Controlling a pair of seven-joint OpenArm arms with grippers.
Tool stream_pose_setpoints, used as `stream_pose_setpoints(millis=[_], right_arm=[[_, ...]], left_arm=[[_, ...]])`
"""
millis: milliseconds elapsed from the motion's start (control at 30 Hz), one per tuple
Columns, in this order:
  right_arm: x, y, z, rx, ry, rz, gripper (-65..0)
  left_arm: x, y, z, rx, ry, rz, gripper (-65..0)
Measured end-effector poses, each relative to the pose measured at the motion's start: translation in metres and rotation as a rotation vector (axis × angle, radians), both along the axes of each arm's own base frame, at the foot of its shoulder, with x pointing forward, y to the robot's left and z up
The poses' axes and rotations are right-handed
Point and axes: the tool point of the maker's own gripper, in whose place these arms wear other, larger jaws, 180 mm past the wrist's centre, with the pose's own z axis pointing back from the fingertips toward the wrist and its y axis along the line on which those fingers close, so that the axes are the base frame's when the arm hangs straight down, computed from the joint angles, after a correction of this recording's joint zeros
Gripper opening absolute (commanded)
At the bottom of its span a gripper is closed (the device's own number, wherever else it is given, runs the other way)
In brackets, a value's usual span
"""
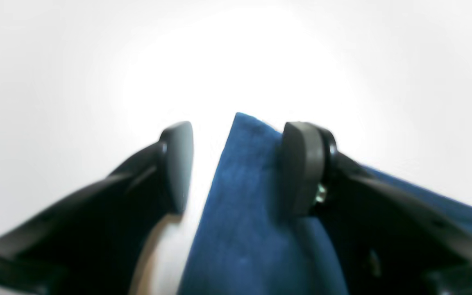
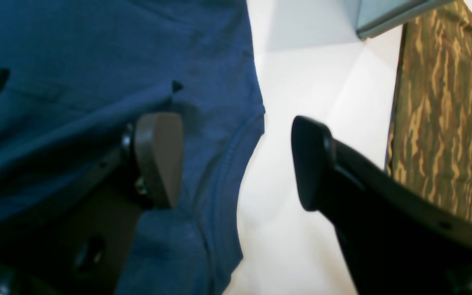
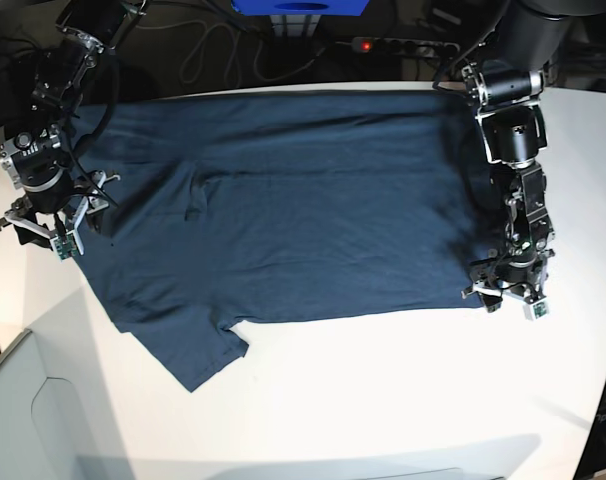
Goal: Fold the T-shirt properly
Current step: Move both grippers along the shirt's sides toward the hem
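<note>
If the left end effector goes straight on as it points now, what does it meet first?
Most likely the T-shirt: a corner of it already stands between the open fingers of the left end effector. Beyond lies the white table; depth is unclear.

Your left gripper (image 1: 236, 168) stands with jaws parted at lower centre; a blue T-shirt (image 1: 240, 213) corner rises between them, touching the right pad (image 1: 301, 164), white table (image 1: 55, 82) behind.

The T-shirt (image 3: 293, 210) is dark navy, spread flat and slightly wrinkled on the white surface. One short sleeve lies at its near edge. A hem corner stands between the left claw's (image 1: 236, 168) spread fingers; another edge lies under the right claw (image 2: 236, 162).
</note>
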Motion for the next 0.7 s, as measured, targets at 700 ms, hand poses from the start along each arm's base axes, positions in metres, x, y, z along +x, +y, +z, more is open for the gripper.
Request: stream_pose_setpoints(millis=[700], right_arm=[[0.079, -0.014, -0.006, 0.119, -0.011, -0.027, -25.7]], left_arm=[[0.003, -0.007, -0.013, 0.074, -0.011, -0.062, -51.5]])
